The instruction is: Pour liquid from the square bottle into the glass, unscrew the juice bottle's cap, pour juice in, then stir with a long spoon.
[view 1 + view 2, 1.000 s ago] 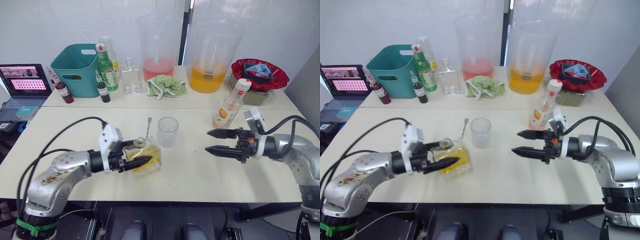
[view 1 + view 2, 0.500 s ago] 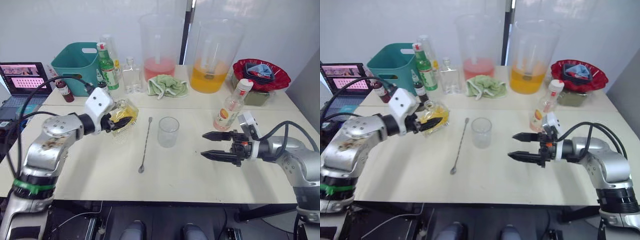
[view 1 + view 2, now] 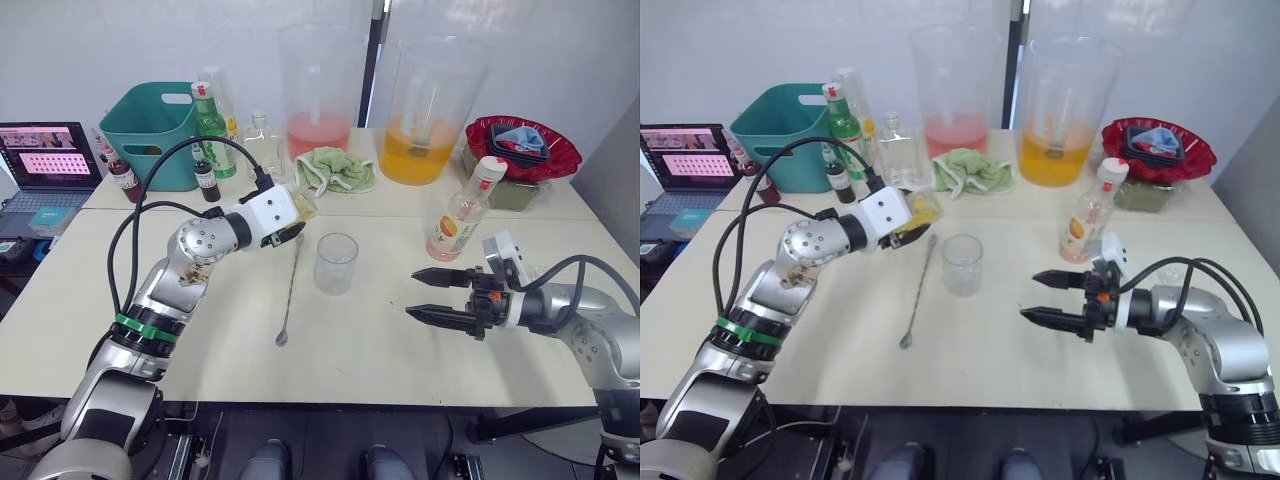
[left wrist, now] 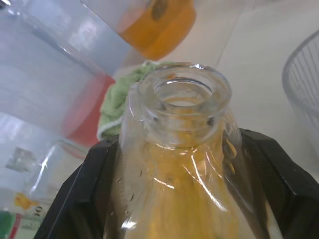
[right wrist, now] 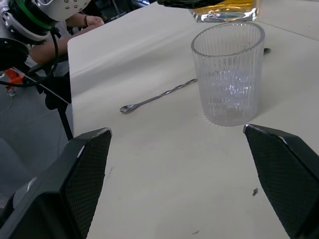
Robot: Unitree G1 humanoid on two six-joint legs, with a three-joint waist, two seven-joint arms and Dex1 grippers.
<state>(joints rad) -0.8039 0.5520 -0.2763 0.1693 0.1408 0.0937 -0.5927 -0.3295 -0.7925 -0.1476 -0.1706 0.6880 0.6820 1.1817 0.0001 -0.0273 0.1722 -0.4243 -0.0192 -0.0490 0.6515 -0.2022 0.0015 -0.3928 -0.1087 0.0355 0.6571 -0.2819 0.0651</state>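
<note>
My left gripper (image 3: 290,218) is shut on the square bottle (image 3: 301,206), which holds amber liquid and hangs off the table just left of the glass (image 3: 335,263). In the left wrist view the bottle's neck (image 4: 180,107) is uncapped, and a black finger (image 4: 75,199) presses on each side. The ribbed glass stands upright at the table's middle. A long spoon (image 3: 290,292) lies flat to its left. The capped juice bottle (image 3: 462,212) stands to the right. My right gripper (image 3: 432,297) is open and low over the table, right of the glass and pointing at it.
Along the back stand a teal basket (image 3: 150,125), a green bottle (image 3: 212,125), small dark bottles (image 3: 125,180), a clear bottle (image 3: 262,150), two big pitchers with red (image 3: 318,90) and orange (image 3: 425,100) liquid, a green cloth (image 3: 335,170) and a red bowl (image 3: 520,145). A laptop (image 3: 45,165) sits far left.
My left arm lifted the square bottle from the table's front and carried it up and rightward to beside the glass. The spoon now lies uncovered. The right gripper has barely moved.
</note>
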